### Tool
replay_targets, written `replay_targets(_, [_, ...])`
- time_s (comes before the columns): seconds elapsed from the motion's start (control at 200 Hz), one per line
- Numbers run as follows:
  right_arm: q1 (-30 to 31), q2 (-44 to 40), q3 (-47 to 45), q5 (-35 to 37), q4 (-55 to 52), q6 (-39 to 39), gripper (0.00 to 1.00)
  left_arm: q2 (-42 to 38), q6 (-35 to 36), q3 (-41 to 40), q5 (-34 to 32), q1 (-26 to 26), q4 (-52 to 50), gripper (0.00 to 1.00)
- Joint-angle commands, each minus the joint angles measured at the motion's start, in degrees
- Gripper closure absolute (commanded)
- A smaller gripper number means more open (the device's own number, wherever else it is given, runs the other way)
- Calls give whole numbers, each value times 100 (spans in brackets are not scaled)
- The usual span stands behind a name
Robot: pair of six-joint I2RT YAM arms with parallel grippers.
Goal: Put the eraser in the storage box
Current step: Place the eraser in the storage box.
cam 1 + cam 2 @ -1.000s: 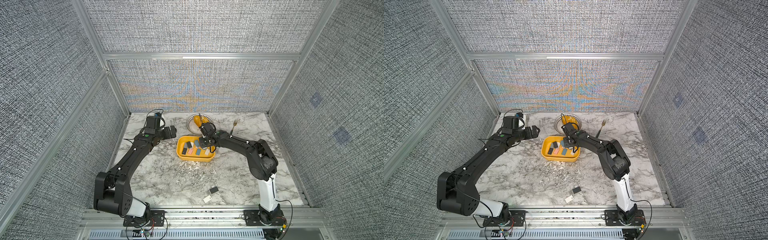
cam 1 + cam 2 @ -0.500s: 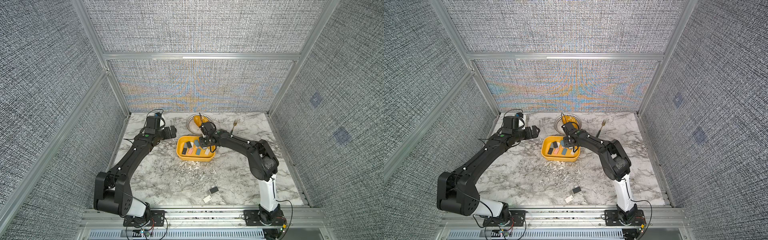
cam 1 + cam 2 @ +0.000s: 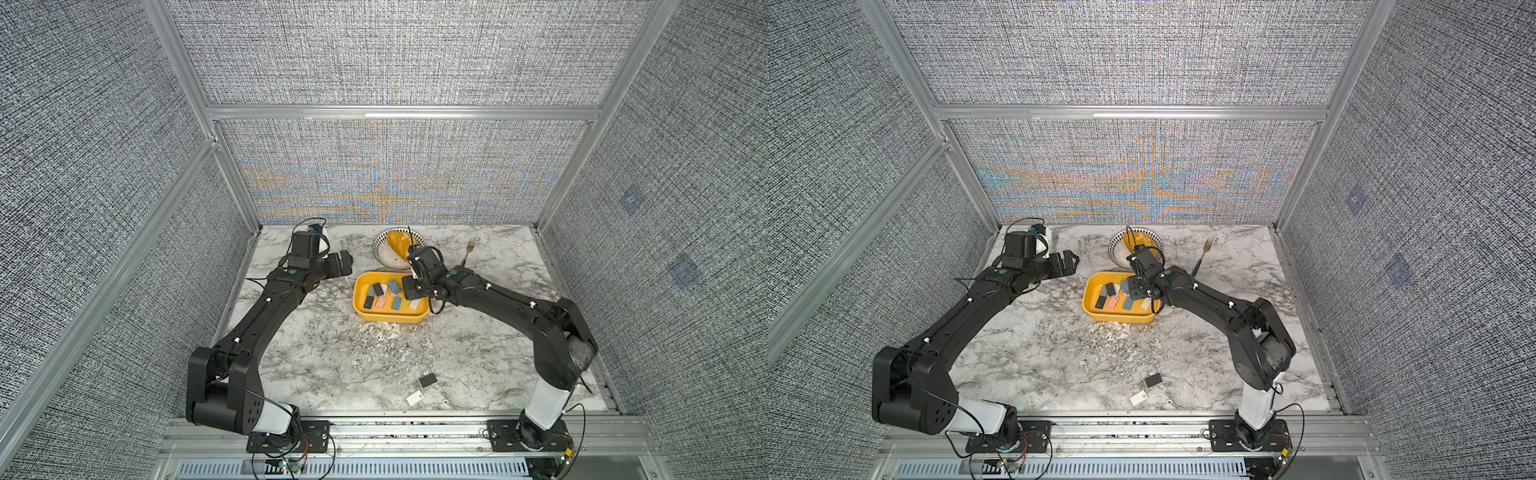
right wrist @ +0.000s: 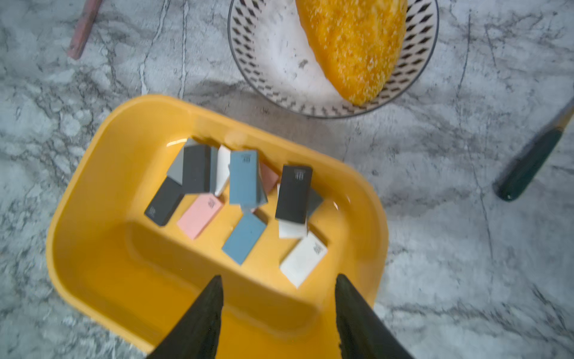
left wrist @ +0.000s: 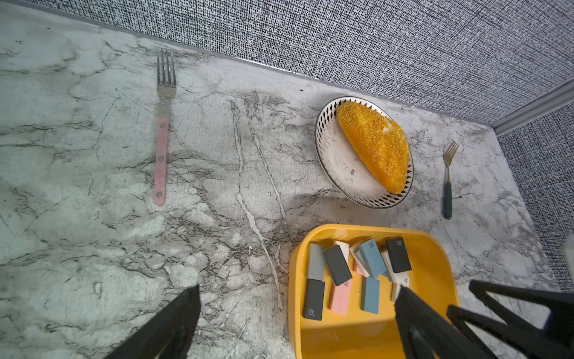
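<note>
The left arm [image 3: 266, 309] reaches forward from its base, shoulder link folded low and forearm stretched long. The left end effector [image 3: 345, 262] slants downward, pointing sideways toward the right end effector [image 3: 411, 291], and its fingers [image 5: 174, 323] stand wide apart with nothing between them. The right arm [image 3: 503, 301] stretches forward and inward with the wrist bent down, so its end effector tilts downward, well apart from the left one. Its fingers [image 4: 205, 314] are parted and grip nothing.

Erasers [image 3: 396, 303] in storage box [image 3: 386, 318], plate [image 3: 384, 253] behind it, two erasers [image 3: 427, 380] well in front
</note>
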Motion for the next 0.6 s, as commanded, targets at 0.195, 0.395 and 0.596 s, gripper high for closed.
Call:
replay_targets(0.195, [742,-1601,-1883,69,-1068,1109,40,-190,9,-133,49,3,95,0])
replay_targets(0.395, [1464,-2354,-2738,-514,-1115,2451,39,-342,-16,-254,74,7,157,0])
replay_targets(0.596, [1998,-2620,-3359,-891,-901,3376,39,-373,-89,-347,256,3,282,0])
